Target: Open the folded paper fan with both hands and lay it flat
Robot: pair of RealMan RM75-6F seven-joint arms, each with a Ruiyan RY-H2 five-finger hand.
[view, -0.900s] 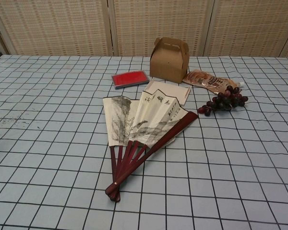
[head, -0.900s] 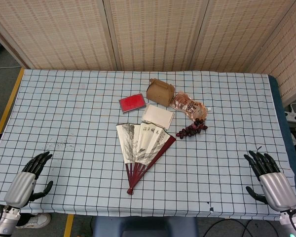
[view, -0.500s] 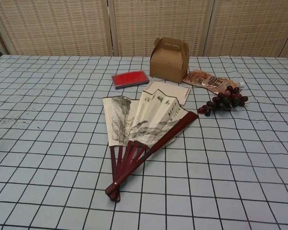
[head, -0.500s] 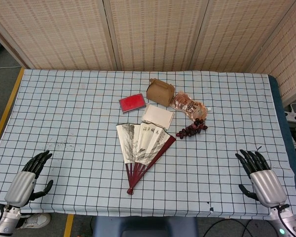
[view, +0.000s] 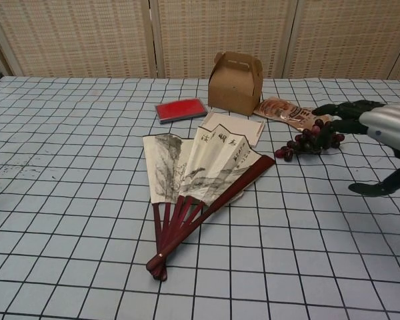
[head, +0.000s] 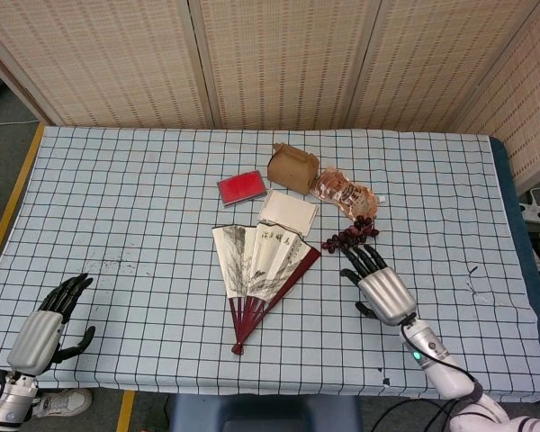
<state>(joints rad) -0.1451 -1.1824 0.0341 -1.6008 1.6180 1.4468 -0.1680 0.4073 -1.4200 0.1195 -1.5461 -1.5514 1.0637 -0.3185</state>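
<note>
The paper fan (head: 261, 270) (view: 199, 175) lies partly spread on the checked tablecloth, its dark red ribs meeting at a pivot near the front edge. Ink painting and calligraphy show on its leaf. My right hand (head: 374, 283) (view: 373, 137) hovers open just right of the fan, fingers spread and pointing toward the grapes, with nothing in it. My left hand (head: 49, 319) stays open at the table's front left corner, far from the fan, and is absent from the chest view.
Behind the fan lie a cream card (head: 289, 211), a red pad (head: 241, 187), a brown gable box (head: 293, 167), a snack packet (head: 342, 193) and dark grapes (head: 349, 235). Woven screens close off the back.
My right hand has swung in from the front right corner to a spot beside the fan's right edge. The left hand has barely shifted. The fan has not moved.
</note>
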